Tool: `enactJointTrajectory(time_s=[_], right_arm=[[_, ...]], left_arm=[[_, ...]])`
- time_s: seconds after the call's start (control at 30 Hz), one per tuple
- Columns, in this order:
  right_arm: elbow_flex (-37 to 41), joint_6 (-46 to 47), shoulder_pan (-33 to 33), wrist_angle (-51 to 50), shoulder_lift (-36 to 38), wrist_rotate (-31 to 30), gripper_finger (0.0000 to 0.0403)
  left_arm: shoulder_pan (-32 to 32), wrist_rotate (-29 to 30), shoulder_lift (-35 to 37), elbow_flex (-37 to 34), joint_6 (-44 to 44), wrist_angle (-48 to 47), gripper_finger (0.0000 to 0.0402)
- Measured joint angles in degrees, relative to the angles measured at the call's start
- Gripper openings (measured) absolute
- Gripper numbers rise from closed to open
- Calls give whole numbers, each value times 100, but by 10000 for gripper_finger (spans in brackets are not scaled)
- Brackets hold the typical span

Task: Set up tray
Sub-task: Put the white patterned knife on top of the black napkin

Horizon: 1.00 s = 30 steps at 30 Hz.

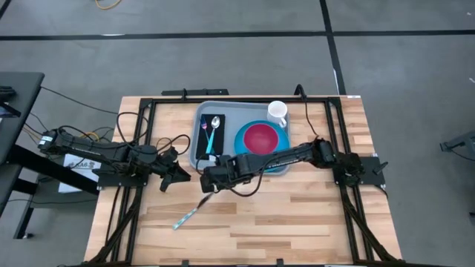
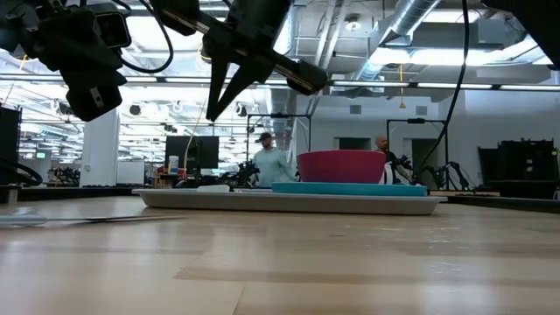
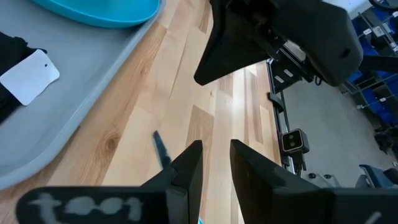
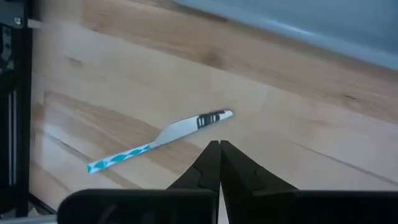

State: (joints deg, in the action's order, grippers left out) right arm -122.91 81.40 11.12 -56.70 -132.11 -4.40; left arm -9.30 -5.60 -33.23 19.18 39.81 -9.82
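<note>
The tray (image 1: 202, 157) sits at the table's (image 1: 297, 222) far middle. In it lie a blue plate (image 1: 242, 137) bearing a red bowl (image 1: 261, 138), a white mug (image 1: 277, 113) at the tray's far right corner, and a black napkin (image 1: 213, 133) with a spoon (image 1: 213, 130) on it.

A knife (image 1: 191, 210) lies on the table, near the tray's near left corner. The right gripper (image 1: 207, 180) hovers between the tray and knife, clenched and empty; its wrist view shows the fingers (image 4: 208, 163) pressed together above the knife's blade. The left gripper (image 1: 183, 177) hangs left of the tray, fingers (image 3: 186, 171) slightly apart, grasping nothing.

Only the low view shows two people (image 2: 273, 163) beyond the tray.
</note>
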Motion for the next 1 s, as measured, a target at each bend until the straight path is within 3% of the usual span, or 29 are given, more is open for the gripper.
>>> enactJointTrajectory(time_s=[0.4, 0.73, 1.0], right_arm=[[-19, -1650, 202, 1093, 421, -313, 1], [-2, -3737, 200, 836, 1508, -1251, 1], [688, -5450, 214, 1597, 2765, -1167, 1]], left_arm=[[-2, -321, 0, 0, 7, -388, 68], [-172, -575, -239, 0, 350, -544, 68], [-317, -115, -372, 9, 497, -267, 68]])
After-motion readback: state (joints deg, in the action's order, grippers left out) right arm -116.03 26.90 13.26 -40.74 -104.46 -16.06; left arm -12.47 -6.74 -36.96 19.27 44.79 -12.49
